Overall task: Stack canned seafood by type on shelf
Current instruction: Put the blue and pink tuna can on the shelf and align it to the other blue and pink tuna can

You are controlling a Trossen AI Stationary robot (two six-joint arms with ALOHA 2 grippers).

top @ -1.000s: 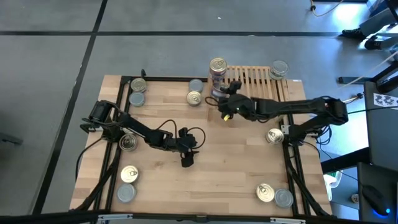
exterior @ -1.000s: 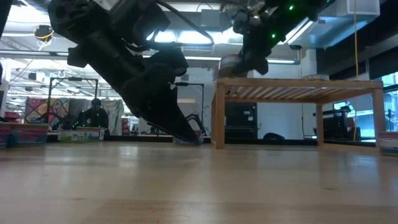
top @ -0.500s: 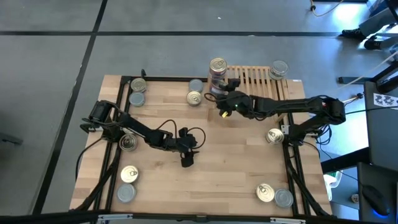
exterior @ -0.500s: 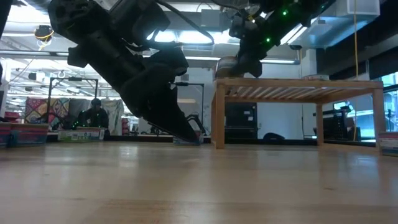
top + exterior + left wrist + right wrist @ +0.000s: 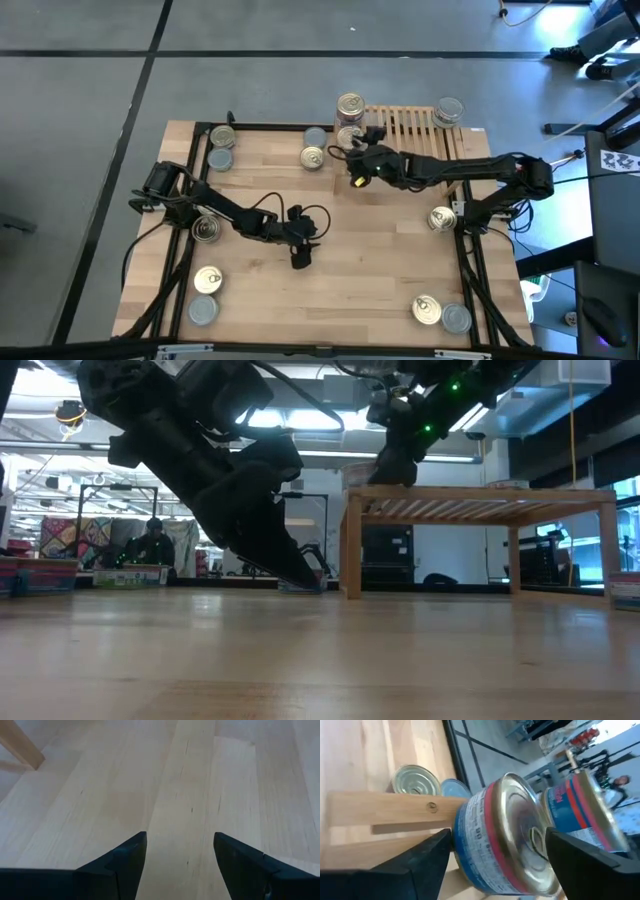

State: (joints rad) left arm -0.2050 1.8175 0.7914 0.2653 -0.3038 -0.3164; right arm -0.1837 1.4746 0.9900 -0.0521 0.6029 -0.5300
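The shelf (image 5: pixel 410 125) stands at the table's far edge. On its left end a stack of cans (image 5: pixel 350 104) rises. Just near of the stack, a gold-topped can (image 5: pixel 347 137) with a blue and red label (image 5: pixel 485 835) rests on the shelf's slats (image 5: pixel 380 807). My right gripper (image 5: pixel 497 837) is open, one finger on either side of this can (image 5: pixel 352 150). My left gripper (image 5: pixel 300 255) hangs open low over bare wood at mid-table (image 5: pixel 180 850). A grey-topped can (image 5: pixel 448 110) sits on the shelf's right end.
Loose cans lie on the table: two at the far left (image 5: pixel 220 147), two left of the shelf (image 5: pixel 313 150), one at the left edge (image 5: pixel 205 230), two near left (image 5: pixel 205 295), one at the right (image 5: pixel 440 218), two near right (image 5: pixel 442 314).
My right gripper has opened and let go of the gold-topped can, which now stands on the shelf's left end beside the stack. The gripper has stayed around it and rolled a little.
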